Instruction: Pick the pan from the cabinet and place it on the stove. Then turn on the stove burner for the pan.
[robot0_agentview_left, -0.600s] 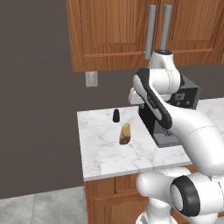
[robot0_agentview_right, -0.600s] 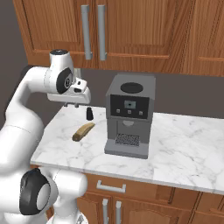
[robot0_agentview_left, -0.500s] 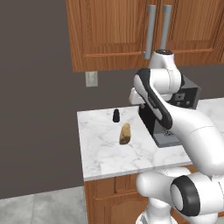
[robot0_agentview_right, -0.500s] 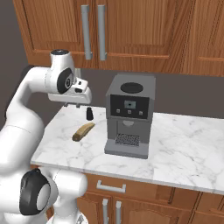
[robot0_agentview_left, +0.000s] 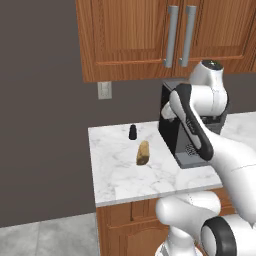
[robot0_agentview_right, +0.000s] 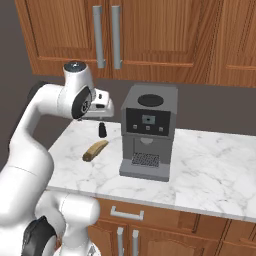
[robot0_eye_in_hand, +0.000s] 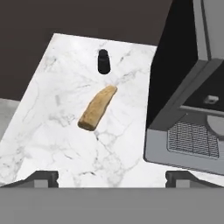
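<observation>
The cabinet (robot0_agentview_left: 130, 35) (robot0_agentview_right: 165, 30) hangs above the counter with its panelled doors closed; two long grey bar handles (robot0_agentview_left: 171, 35) (robot0_agentview_right: 98, 35) stand side by side. The pan is hidden and the stove is out of view. My gripper (robot0_agentview_right: 101, 104) (robot0_eye_in_hand: 113, 178) hovers over the marble counter, below the cabinet and left of the coffee machine. It is open and empty, its fingertips (robot0_eye_in_hand: 43, 177) set wide apart.
A grey and black coffee machine (robot0_agentview_left: 172, 130) (robot0_agentview_right: 147, 130) (robot0_eye_in_hand: 192, 87) stands on the marble counter (robot0_agentview_right: 200, 160). A brown bread-like piece (robot0_agentview_left: 143, 152) (robot0_agentview_right: 95, 150) (robot0_eye_in_hand: 97, 108) and a small black shaker (robot0_agentview_left: 133, 132) (robot0_agentview_right: 102, 130) (robot0_eye_in_hand: 103, 61) lie left of it. The counter ends at the left.
The arm's upper part has shifted slightly to the right. The things on the counter and the cabinet doors stand as before.
</observation>
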